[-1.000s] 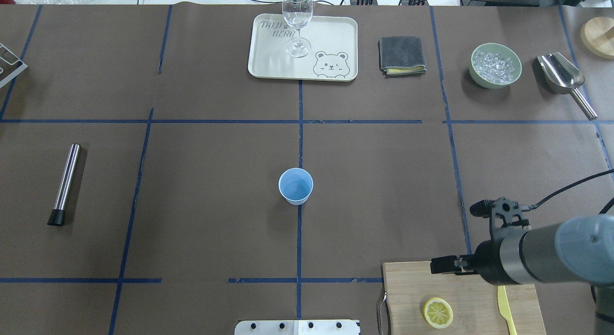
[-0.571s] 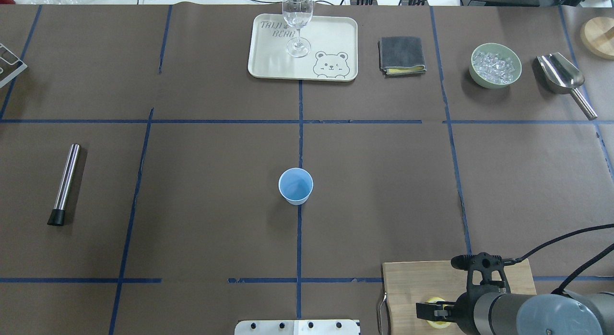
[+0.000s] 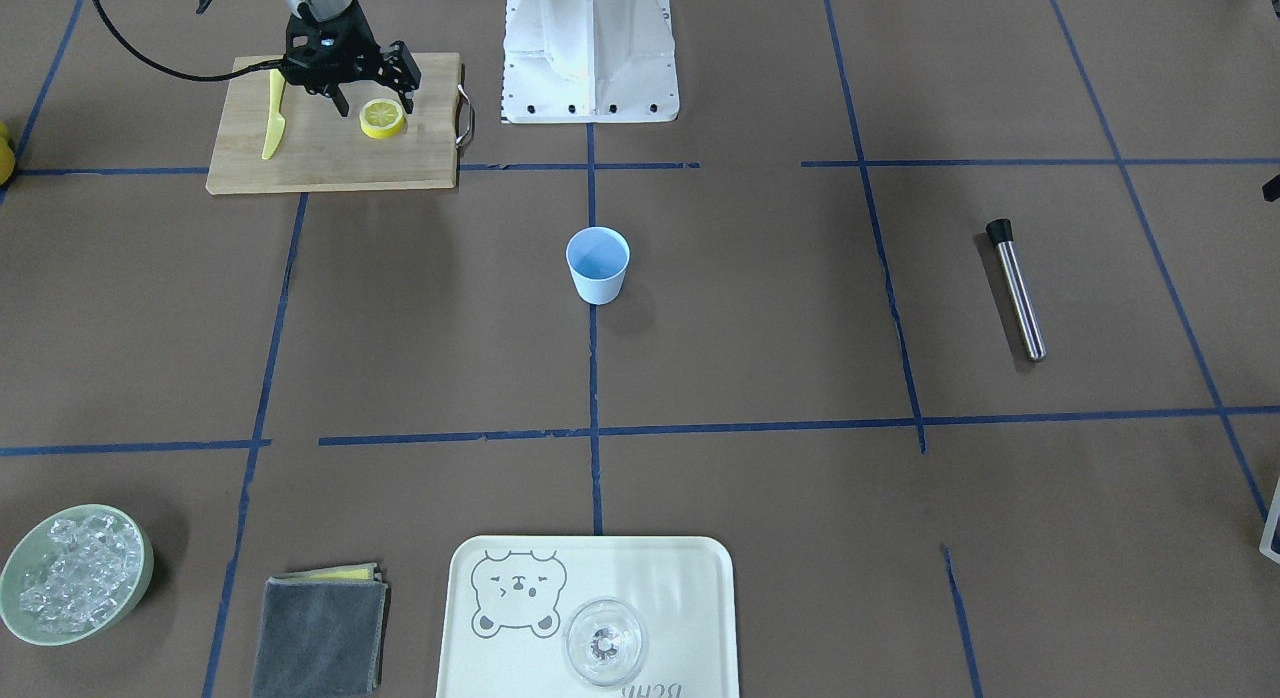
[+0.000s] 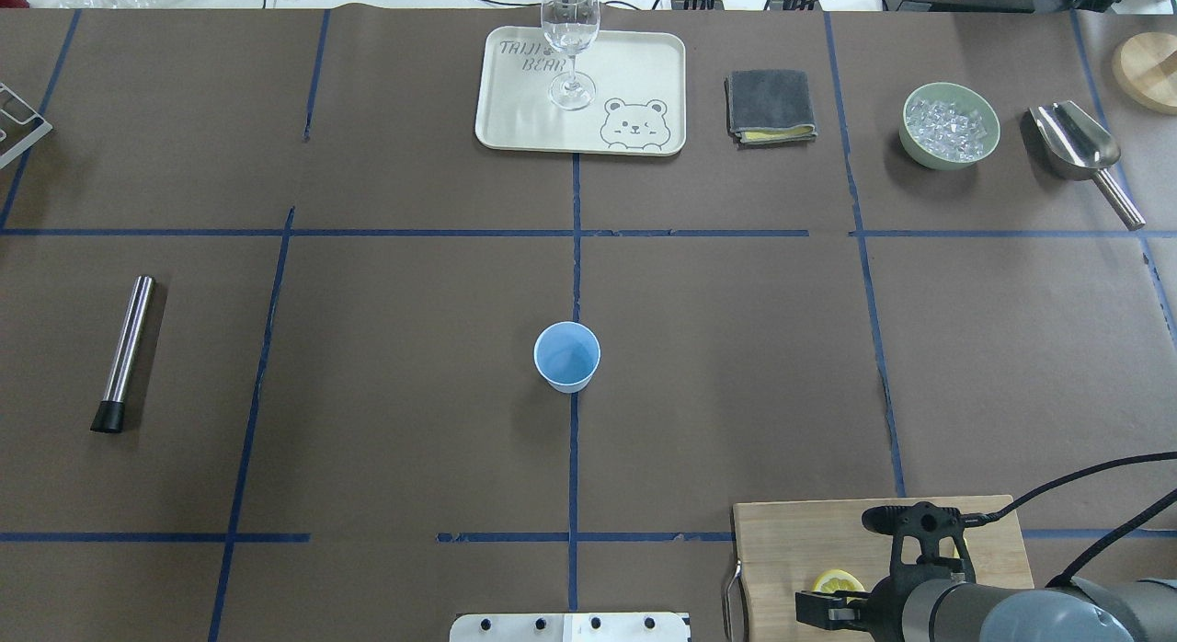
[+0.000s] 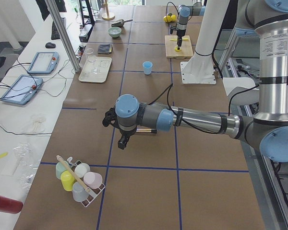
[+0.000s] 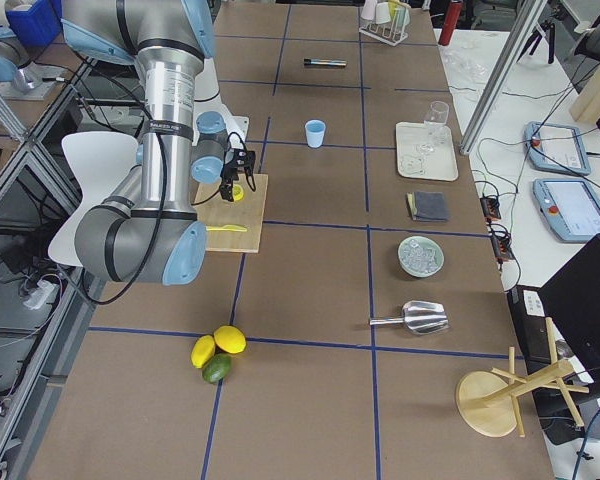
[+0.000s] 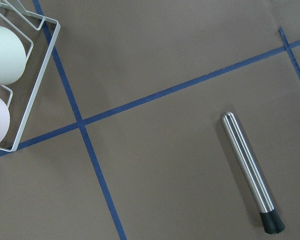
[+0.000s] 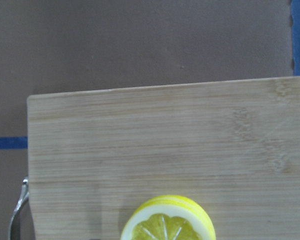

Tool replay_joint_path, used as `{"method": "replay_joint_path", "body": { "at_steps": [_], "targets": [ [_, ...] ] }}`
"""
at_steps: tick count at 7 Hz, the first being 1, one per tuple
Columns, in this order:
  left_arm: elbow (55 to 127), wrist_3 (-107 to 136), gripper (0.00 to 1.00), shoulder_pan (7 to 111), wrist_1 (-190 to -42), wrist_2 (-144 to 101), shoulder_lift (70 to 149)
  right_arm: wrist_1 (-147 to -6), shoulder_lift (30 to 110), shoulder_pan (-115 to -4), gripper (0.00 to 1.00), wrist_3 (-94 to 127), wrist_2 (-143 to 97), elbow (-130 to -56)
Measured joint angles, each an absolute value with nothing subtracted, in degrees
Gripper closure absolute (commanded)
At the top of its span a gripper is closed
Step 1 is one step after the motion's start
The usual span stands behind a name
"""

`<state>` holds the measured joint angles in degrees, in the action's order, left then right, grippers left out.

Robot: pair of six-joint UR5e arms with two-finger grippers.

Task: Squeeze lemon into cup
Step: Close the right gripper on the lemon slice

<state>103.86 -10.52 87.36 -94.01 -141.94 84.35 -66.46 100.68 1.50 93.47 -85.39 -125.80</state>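
Here the right fingers (image 3: 342,102) gape wide — flanking the lemon (image 3: 383,119), nothing held.

I'm watching my right arm (image 4: 1011,614) covering half the lemon (image 4: 835,582) overhead. The left gripper (image 5: 122,143) is showing too small to judge.
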Motion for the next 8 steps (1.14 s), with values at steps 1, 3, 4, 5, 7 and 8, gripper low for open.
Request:
{"method": "replay_joint_path", "body": {
  "at_steps": [1,3,4,5,7,8],
  "targets": [
    [103.84,-10.53,0.0,87.36,-94.03,-141.94,84.29,-66.69,100.56,1.62,0.05,93.5,-85.24,-125.68],
    [103.8,-10.55,0.0,87.36,-94.04,-141.94,84.22,-67.61,99.79,1.62,0.08,93.51,-85.17,-125.53],
    [103.8,-10.55,0.0,87.36,-94.04,-141.94,84.2,-68.14,99.38,1.61,0.12,93.51,-85.17,-125.47],
    [103.8,-10.55,0.0,87.36,-94.07,-141.94,84.22,-68.4,99.19,1.56,0.17,93.52,-85.17,-125.44],
    [103.77,-10.55,0.0,87.36,-94.12,-141.94,84.26,-68.54,99.16,1.45,0.23,93.52,-85.17,-125.45],
    [103.74,-10.55,0.0,87.36,-94.13,-141.94,84.23,-68.55,99.19,1.38,0.24,93.54,-85.16,-125.44]
  ]
}}
